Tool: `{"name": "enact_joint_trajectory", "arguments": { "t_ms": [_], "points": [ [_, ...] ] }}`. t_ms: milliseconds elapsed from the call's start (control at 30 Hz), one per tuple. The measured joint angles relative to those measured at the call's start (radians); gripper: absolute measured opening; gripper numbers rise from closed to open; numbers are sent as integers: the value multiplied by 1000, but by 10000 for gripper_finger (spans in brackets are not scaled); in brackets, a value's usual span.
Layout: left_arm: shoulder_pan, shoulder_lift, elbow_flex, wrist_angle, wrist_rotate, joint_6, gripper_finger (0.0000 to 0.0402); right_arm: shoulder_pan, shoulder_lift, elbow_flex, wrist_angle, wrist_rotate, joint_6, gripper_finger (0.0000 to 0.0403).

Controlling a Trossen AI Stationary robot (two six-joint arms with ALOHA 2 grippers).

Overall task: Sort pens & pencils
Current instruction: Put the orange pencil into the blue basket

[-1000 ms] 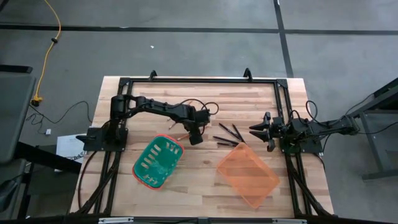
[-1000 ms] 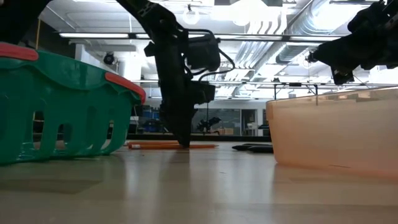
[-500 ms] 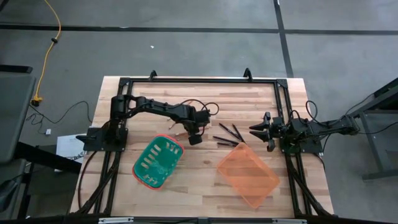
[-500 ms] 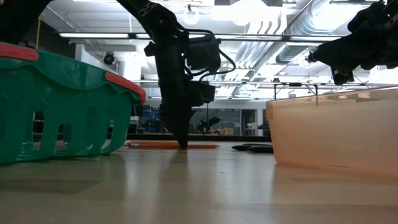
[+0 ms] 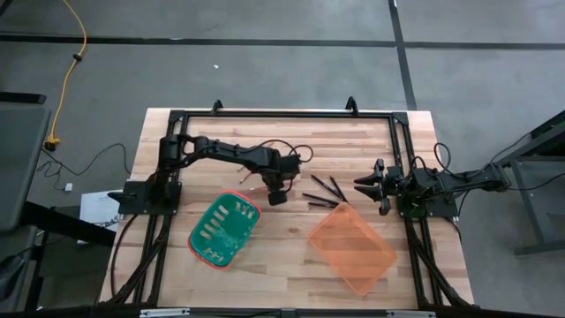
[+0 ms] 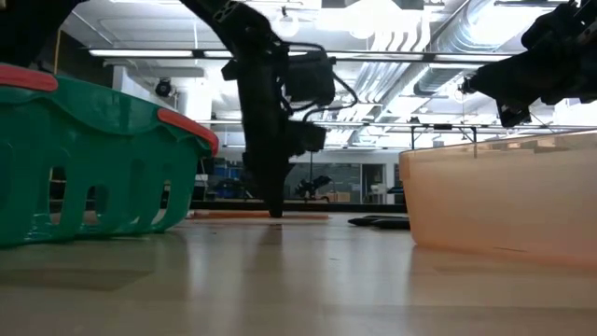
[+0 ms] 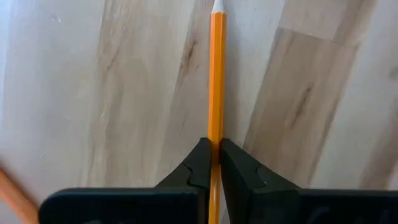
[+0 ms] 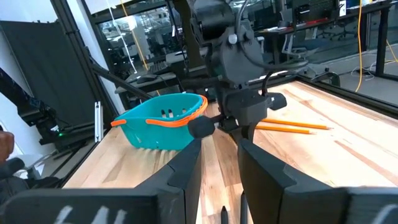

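Observation:
My left gripper (image 5: 267,187) stands fingers down at mid-table, shut on an orange pencil (image 7: 216,74) whose sharpened tip (image 7: 217,6) points away from it. In the low view this pencil (image 6: 224,216) shows level, close over the wood. Another orange pencil (image 7: 9,186) lies on the table beside it, and two pencils (image 8: 292,126) show in the right wrist view. Several dark pens (image 5: 322,191) lie flat on the table to the right. My right gripper (image 5: 360,184) hovers open near the table's right side, just right of the pens, holding nothing. My left gripper pinches the pencil's shaft (image 7: 216,134) between its two fingertips (image 7: 199,168). The fingers come from above, pointing down, and lie across the pencil. The pencil stays level, its tip end reaching well past the fingers; the other end is hidden by the gripper.
A green basket with an orange rim (image 5: 223,230) stands near the front left of centre. A clear orange bin (image 5: 350,249) stands at the front right. A black frame (image 5: 282,113) runs round the table's edges. Bare wood lies between basket and bin.
My left gripper has risen a little, and the orange pencil between its fingers has come up with it, staying level. My right arm has kept still.

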Motion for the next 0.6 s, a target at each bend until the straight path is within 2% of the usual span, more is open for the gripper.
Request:
{"name": "enact_joint_trajectory", "arguments": {
  "t_ms": [433, 600],
  "points": [
    [-2, -5, 259, -199, 1, 54, 3, 0, 0, 0, 0, 0, 0, 96],
    [-14, -8, 350, -328, -4, 79, 3, 0, 0, 0, 0, 0, 0, 96]
  ]
}}
